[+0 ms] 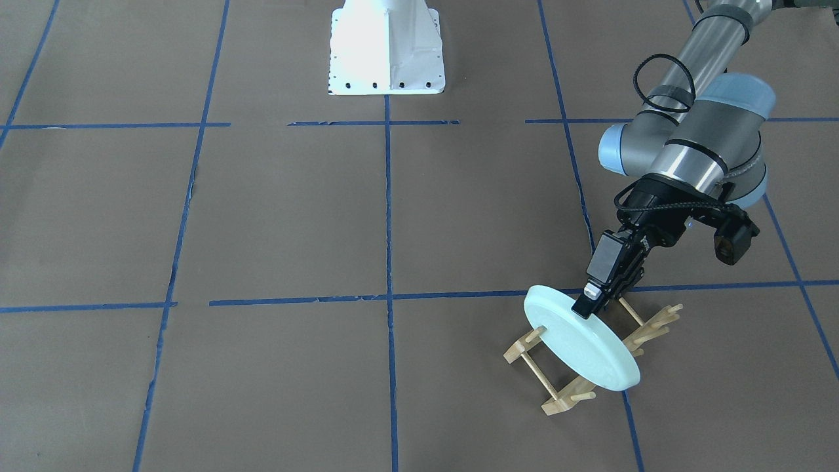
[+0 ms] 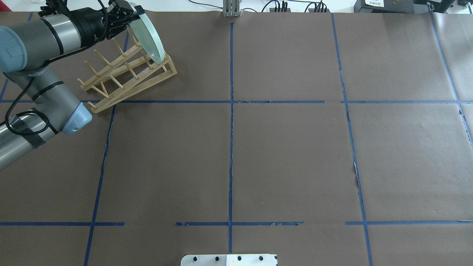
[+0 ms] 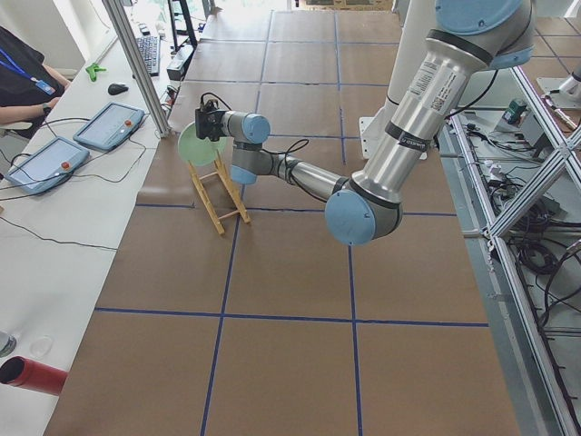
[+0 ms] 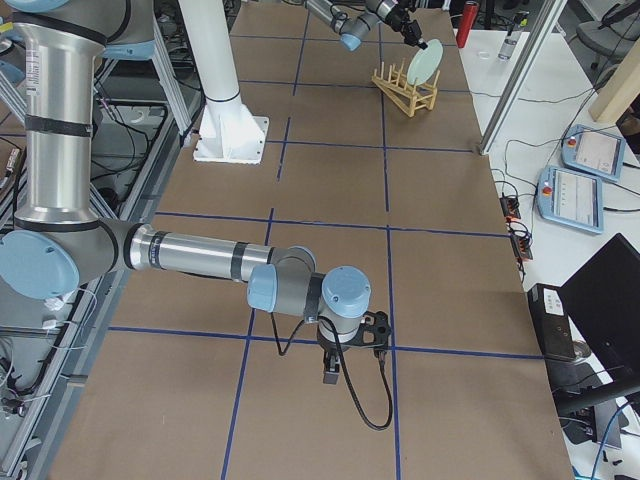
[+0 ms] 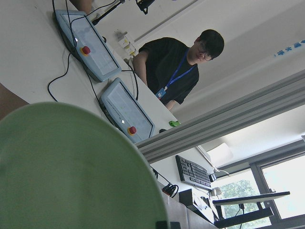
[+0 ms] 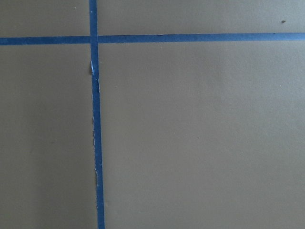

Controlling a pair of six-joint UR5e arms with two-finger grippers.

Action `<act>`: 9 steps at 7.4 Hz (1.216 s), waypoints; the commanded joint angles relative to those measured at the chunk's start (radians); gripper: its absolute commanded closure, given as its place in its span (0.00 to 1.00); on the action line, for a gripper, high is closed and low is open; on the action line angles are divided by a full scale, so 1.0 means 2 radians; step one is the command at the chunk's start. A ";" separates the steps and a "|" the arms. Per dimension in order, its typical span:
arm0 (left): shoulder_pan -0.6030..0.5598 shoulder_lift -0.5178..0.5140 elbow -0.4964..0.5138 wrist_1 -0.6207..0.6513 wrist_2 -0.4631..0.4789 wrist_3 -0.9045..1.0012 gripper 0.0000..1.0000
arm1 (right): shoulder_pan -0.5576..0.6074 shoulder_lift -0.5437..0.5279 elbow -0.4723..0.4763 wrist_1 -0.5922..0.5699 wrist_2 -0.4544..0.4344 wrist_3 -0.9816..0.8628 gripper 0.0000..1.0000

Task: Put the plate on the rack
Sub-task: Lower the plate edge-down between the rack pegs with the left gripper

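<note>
left gripper (image 1: 585,308) — clamped on the top rim of the plate (image 1: 580,347), which hangs tilted just below it, over the pegs of the rack (image 1: 556,405). right gripper (image 4: 332,372): cannot tell whether apart or together. risk: let go unseated, the plate likely tips off — or nudges the light rack. count: one plate, one rack, two grippers.

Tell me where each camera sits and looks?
Front-facing: across the table, facing the robot's base; left gripper holds the plate at the rack.
Overhead: behind the robot, looking forward and down; same gripper, plate, rack.
Exterior left: table's end; left arm nearest.
Exterior right: opposite end; right arm nearest.
Left wrist: past the plate toward an operator.
Right wrist: down at taped table.
</note>
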 commanded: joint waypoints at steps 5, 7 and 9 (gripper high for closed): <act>-0.026 -0.002 -0.001 0.035 -0.051 0.010 0.00 | 0.001 0.000 0.000 0.000 0.000 0.000 0.00; -0.074 -0.005 -0.019 0.100 -0.152 0.025 0.00 | 0.000 0.000 0.000 0.000 0.000 0.000 0.00; -0.103 -0.003 -0.082 0.312 -0.222 0.166 0.00 | 0.000 0.000 0.000 0.000 0.000 0.000 0.00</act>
